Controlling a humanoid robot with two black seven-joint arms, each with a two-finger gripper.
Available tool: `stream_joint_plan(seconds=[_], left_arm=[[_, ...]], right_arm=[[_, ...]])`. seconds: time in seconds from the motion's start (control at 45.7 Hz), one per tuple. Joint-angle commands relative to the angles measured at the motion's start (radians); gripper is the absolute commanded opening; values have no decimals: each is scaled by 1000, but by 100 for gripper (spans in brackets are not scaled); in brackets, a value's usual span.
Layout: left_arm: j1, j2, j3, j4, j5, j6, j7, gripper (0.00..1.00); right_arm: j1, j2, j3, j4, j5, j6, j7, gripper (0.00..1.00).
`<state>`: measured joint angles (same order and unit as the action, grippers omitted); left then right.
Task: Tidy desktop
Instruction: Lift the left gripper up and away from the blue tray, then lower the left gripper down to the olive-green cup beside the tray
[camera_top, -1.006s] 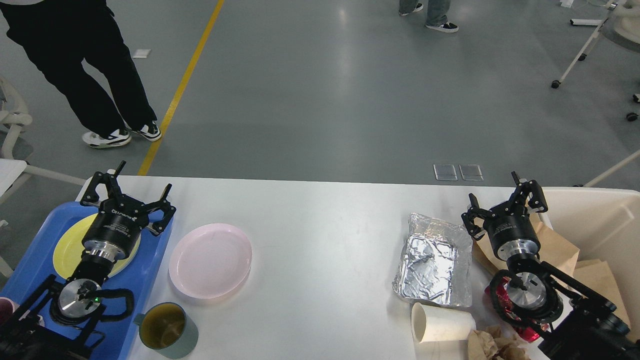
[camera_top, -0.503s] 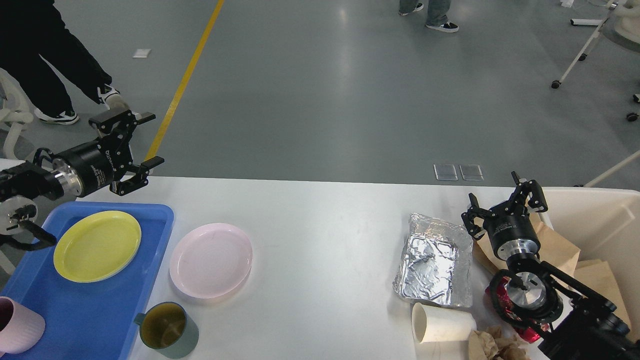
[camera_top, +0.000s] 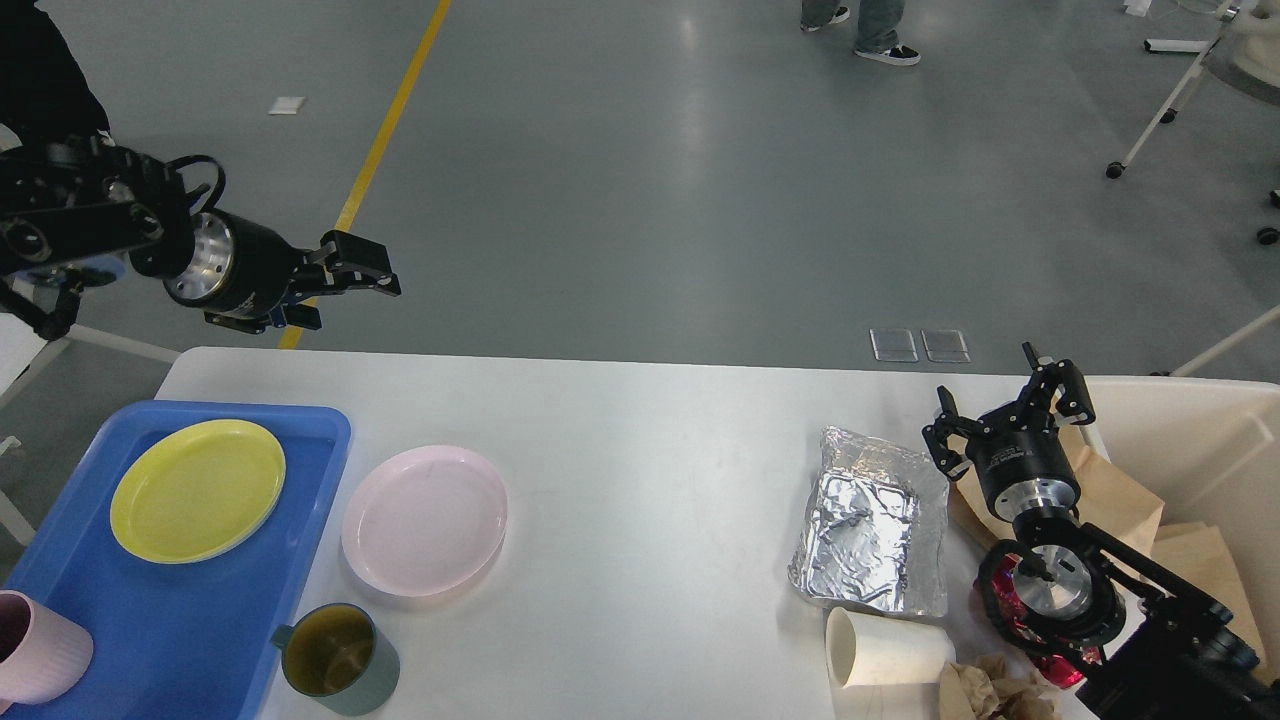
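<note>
If it reached down for the pink plate (camera_top: 424, 520) on the desktop (camera_top: 640, 480), our empty, fully spread left gripper (camera_top: 352, 277) could bump the green mug (camera_top: 338, 658); our right gripper (camera_top: 1010, 415) waits wide.

One head view looks down over the desktop (camera_top: 640, 480).

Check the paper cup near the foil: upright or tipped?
Tipped. The white paper cup lies on its side on the desktop, its open mouth facing left.

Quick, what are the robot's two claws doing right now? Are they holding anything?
Left gripper: raised above the table's far edge, holding nothing; fully open.
Right gripper: open, empty.
</note>
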<state>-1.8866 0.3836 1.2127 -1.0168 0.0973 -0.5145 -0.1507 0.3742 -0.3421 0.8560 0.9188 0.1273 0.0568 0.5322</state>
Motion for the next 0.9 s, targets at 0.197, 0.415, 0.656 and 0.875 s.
stream_joint_plan(seconds=[0.197,0.415,0.656,0.875], left_arm=[[-457,-273,254,-442,-214,-128,0,97],[-701,-284,297,-638,-243,-194,2,97],[-701,-293,344,-632,-292,-226,-1,97],[-625,-296,357,-617,-292,-205,0,97]], right_arm=[[-1,0,0,-1,0,0,0,100],[0,0,0,-1,0,0,0,100],[0,0,0,-1,0,0,0,100],[0,0,0,-1,0,0,0,100]])
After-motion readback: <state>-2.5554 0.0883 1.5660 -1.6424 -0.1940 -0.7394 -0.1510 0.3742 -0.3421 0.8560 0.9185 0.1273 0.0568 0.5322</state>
